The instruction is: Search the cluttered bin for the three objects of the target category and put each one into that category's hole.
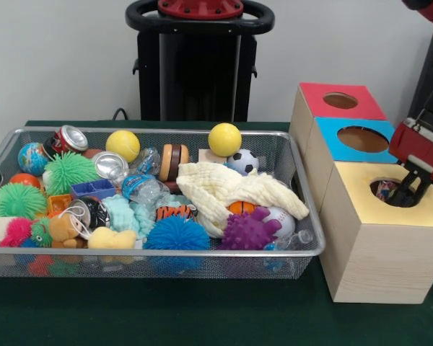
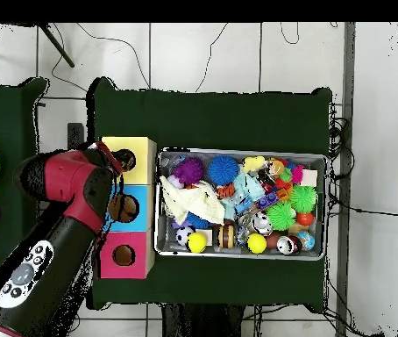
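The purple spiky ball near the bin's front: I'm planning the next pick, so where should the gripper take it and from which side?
Take the purple spiky ball across its round body, coming straight down from above. Its top is exposed, while the cloth, a white ball and the blue spiky ball crowd its sides, so a sideways approach would likely snag.

gripper [image 1: 403,193] is hanging over the hole of the yellow box [image 1: 379,252], its black tips reaching into the opening. blue box [image 1: 350,148] and red box [image 1: 325,104] are standing behind it in a row. mesh bin [image 1: 151,252] is sitting just beside them, a cream cloth [image 1: 231,189] lying over the balls and spiky toys inside.
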Available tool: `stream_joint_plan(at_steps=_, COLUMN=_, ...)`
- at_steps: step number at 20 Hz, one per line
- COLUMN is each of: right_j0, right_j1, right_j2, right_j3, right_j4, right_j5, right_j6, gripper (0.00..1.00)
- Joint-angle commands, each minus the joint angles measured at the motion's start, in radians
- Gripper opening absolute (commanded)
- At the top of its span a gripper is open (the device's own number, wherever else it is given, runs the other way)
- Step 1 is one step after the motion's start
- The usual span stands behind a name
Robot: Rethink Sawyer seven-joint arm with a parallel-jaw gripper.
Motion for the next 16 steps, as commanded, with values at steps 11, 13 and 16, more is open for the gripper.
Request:
stream_joint_plan(at_steps=11, right_j0=-0.022, right_j1=0.007, right_j2=0.077, right_j3=-0.119, right_j4=0.002, right_j5=0.061, right_j6=0.278, gripper=0.00)
stream_joint_plan(at_steps=13, right_j0=-0.029, right_j1=-0.012, right_j2=0.084, right_j3=-0.114, right_j4=-0.006, right_j5=0.077, right_j6=0.252, gripper=0.00)
stream_joint_plan(at_steps=16, right_j0=-0.037, right_j1=-0.041, right_j2=0.093, right_j3=-0.102, right_j4=-0.016, right_j5=0.099, right_j6=0.217, gripper=0.00)
